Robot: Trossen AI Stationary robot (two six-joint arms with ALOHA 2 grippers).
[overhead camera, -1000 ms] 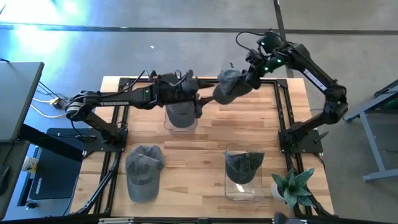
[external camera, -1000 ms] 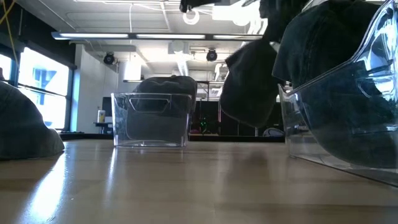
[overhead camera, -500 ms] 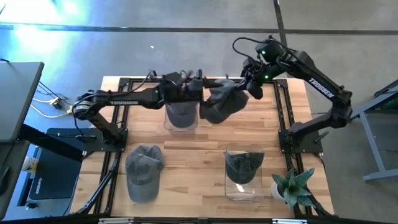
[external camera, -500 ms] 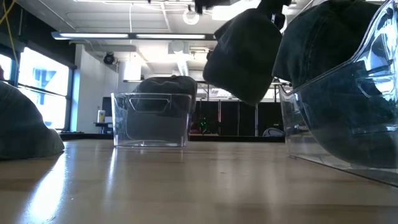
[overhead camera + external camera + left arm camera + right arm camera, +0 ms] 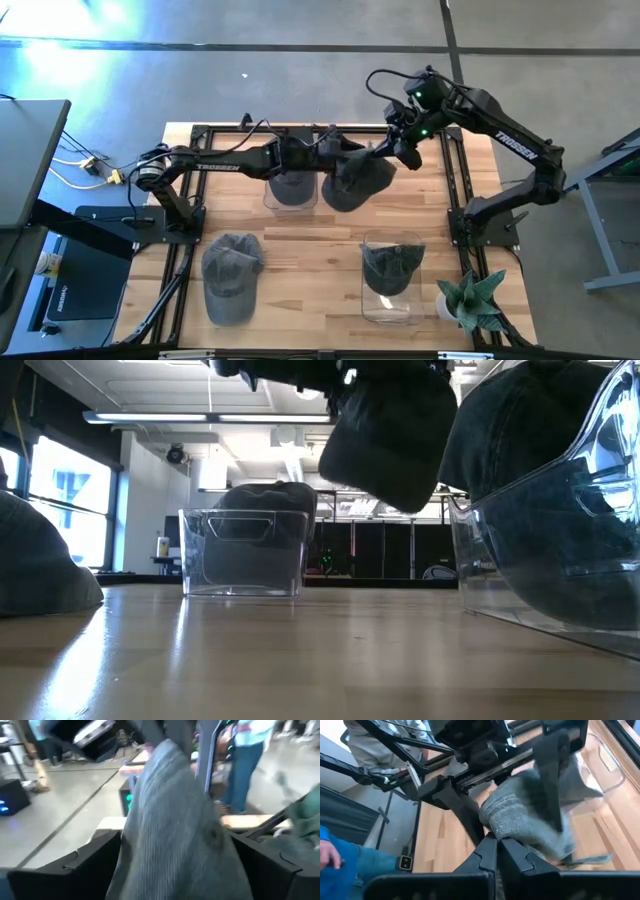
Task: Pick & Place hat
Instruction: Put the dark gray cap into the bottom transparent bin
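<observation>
Handover brewing mid-air at the far side of the bench [image 5: 330, 225]: right hand [image 5: 398, 152], clamped on the hat [image 5: 357, 178], has swung it leftward to the left hand [image 5: 330, 160], whose fingers have just spread apart around it, ready to take it.

Robotics lab (framed wooden table [image 5: 330, 235])

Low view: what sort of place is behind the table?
Likely an open lab or workshop, not a home: a high ceiling with strip lights, large windows at the side, and dark equipment racks along the far wall. The wooden table carries clear bins holding hats.
</observation>
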